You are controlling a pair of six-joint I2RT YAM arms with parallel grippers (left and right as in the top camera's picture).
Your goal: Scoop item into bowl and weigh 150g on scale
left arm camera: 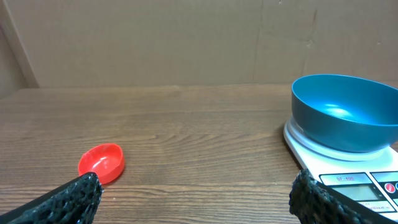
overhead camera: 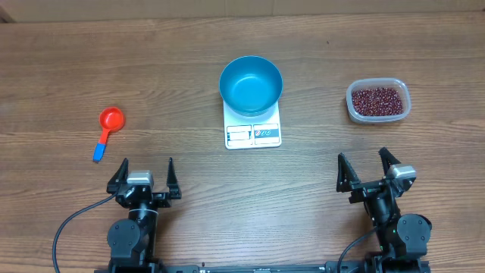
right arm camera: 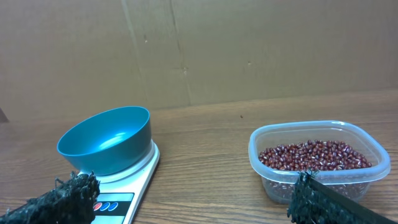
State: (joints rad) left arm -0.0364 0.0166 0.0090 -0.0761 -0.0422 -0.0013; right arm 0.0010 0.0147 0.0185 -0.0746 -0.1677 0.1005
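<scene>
Left gripper [overhead camera: 145, 165] and right gripper [overhead camera: 362, 157], jaws wide, sit nearside of a flat white rectangular scale [overhead camera: 253, 135], its long axis pointing away, display nearest. A round blue plastic bowl [overhead camera: 251, 83] tops it. Dark red-brown beans [overhead camera: 375, 100] lie to the scale's right in a clear plastic tub [overhead camera: 350, 105].

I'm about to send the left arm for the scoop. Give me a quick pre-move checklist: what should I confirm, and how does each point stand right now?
1. Blue bowl seated on the scale: ok.
2. Bowl empty: ok.
3. Red scoop lying free on the left side, nothing touching it: ok.
4. Beans in the clear tub, no lid on it: ok.
5. Left gripper and right gripper open, holding nothing: ok.
6. Scale display on and zeroed: cannot tell, too small to read.
</scene>
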